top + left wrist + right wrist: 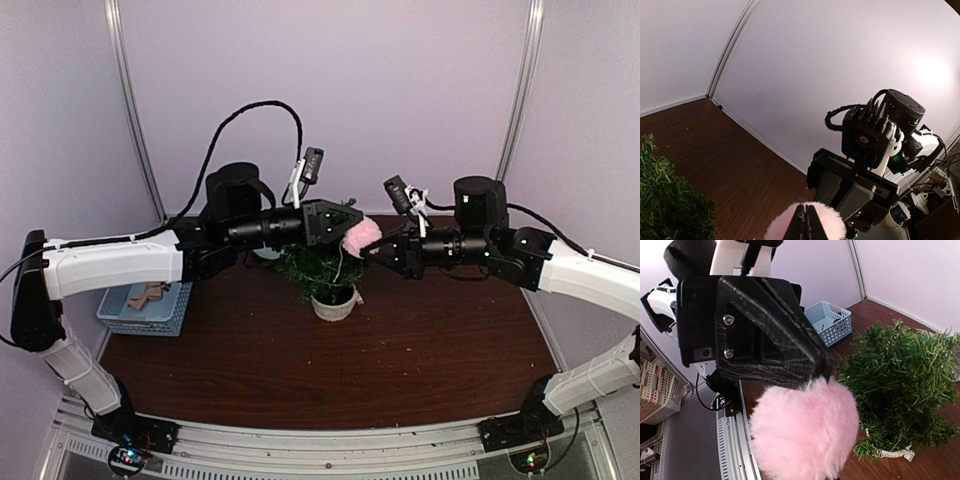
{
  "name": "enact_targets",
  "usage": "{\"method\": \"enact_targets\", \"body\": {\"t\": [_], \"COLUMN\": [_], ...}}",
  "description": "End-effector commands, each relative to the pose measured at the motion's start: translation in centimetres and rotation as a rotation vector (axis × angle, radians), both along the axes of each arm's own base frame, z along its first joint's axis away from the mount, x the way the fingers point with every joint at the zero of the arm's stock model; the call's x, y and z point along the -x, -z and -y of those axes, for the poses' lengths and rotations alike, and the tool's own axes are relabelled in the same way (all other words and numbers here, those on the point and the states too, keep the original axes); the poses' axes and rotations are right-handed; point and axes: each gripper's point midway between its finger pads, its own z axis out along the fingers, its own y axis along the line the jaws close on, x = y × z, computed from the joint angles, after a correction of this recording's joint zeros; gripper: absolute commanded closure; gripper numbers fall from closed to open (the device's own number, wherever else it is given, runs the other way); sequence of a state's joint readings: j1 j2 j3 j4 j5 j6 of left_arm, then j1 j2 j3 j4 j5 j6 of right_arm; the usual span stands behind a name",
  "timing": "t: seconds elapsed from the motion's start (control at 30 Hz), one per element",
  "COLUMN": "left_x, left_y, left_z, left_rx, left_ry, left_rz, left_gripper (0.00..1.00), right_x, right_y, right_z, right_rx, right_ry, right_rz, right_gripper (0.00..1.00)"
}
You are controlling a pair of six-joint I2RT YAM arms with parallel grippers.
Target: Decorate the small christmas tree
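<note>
A fluffy pink pompom (362, 236) hangs in the air between both grippers, just above and to the right of the small christmas tree (318, 268) in its off-white pot (334, 304). My left gripper (345, 230) is shut, its fingertips (806, 220) pinching the top of the pompom (834, 224). My right gripper (378, 247) meets the pompom from the right; in the right wrist view the pompom (805, 435) fills the space at its jaws and hides its fingers. The tree (900, 385) stands just beyond it.
A light blue basket (150, 305) holding a few pieces sits at the table's left edge, also seen in the right wrist view (827, 322). Purple walls close in the back and sides. The right arm's wrist (875, 140) faces my left wrist camera closely.
</note>
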State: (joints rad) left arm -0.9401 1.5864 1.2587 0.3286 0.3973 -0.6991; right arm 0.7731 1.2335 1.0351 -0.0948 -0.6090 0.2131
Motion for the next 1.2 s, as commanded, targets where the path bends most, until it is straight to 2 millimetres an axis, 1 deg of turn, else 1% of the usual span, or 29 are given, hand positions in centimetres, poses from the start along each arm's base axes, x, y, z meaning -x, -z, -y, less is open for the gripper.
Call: {"method": "enact_targets", "body": {"t": [0.0,0.13,0.17,0.2,0.23,0.27,0.3,0.33,0.4,0.47,0.53,0.6,0.67,0.77,0.87,0.97,1.07,1.17], "left_x": [0.4,0.2,0.2,0.1,0.0,-0.1,-0.1,-0.3,-0.3,0.0,0.5,1.2,2.0,3.6,4.9,5.3,5.5,5.4], "left_y": [-1.8,-2.3,-2.4,-2.8,-3.0,-3.3,-3.9,-3.9,-3.6,-2.9,-1.5,0.4,2.0,4.7,6.4,8.0,8.5,8.8], "left_z": [0.5,0.0,-0.2,-0.6,-1.2,-1.9,-2.9,-3.7,-5.5,-7.0,-8.1,-8.7,-8.9,-8.2,-7.1,-6.0,-5.1,-4.8], "left_rx": [0.047,0.031,0.017,0.007,-0.005,-0.013,-0.011,-0.015,-0.031,-0.068,-0.112,-0.146,-0.163,-0.174,-0.17,-0.179,-0.159,-0.133], "left_ry": [0.024,-0.002,-0.011,-0.027,-0.045,-0.062,-0.082,-0.099,-0.125,-0.149,-0.167,-0.154,-0.124,-0.084,-0.062,-0.06,-0.063,-0.08], "left_rz": [0.034,0.069,0.082,0.1,0.118,0.131,0.145,0.152,0.175,0.238,0.285,0.324,0.347,0.398,0.461,0.486,0.493,0.498], "left_gripper": [1.0,1.0,0.93,0.8,0.64,0.54,0.48,0.44,0.4,0.4,0.41,0.46,0.51,0.54,0.57,0.6,0.65,0.67], "right_x": [-0.2,-0.6,-0.7,-0.8,-0.8,-0.8,-0.7,-0.7,-0.3,0.0,0.5,1.0,1.5,2.4,3.1,3.7,4.0,4.1], "right_y": [-2.6,-2.2,-2.1,-1.9,-1.8,-1.6,-1.3,-1.3,-1.4,-1.5,-1.9,-2.4,-2.9,-3.3,-3.7,-3.8,-4.1,-4.1], "right_z": [0.5,0.9,1.0,1.1,1.3,1.5,1.6,1.8,2.1,2.3,2.5,2.6,2.4,1.8,1.1,0.3,-0.1,-0.4], "right_rx": [-0.034,-0.029,-0.031,-0.029,-0.03,-0.029,-0.027,-0.031,-0.041,-0.051,-0.066,-0.081,-0.1,-0.12,-0.129,-0.129,-0.131,-0.129], "right_ry": [0.035,0.074,0.082,0.094,0.104,0.11,0.115,0.12,0.12,0.117,0.107,0.09,0.068,0.035,0.008,-0.014,-0.026,-0.03], "right_rz": [0.065,0.053,0.051,0.047,0.046,0.043,0.038,0.037,0.035,0.036,0.041,0.042,0.042,0.045,0.046,0.044,0.047,0.048], "right_gripper": [1.0,1.0,1.0,1.0,1.0,1.0,1.0,1.0,1.0,1.0,1.0,1.0,1.0,1.0,1.0,1.0,1.0,1.0]}}
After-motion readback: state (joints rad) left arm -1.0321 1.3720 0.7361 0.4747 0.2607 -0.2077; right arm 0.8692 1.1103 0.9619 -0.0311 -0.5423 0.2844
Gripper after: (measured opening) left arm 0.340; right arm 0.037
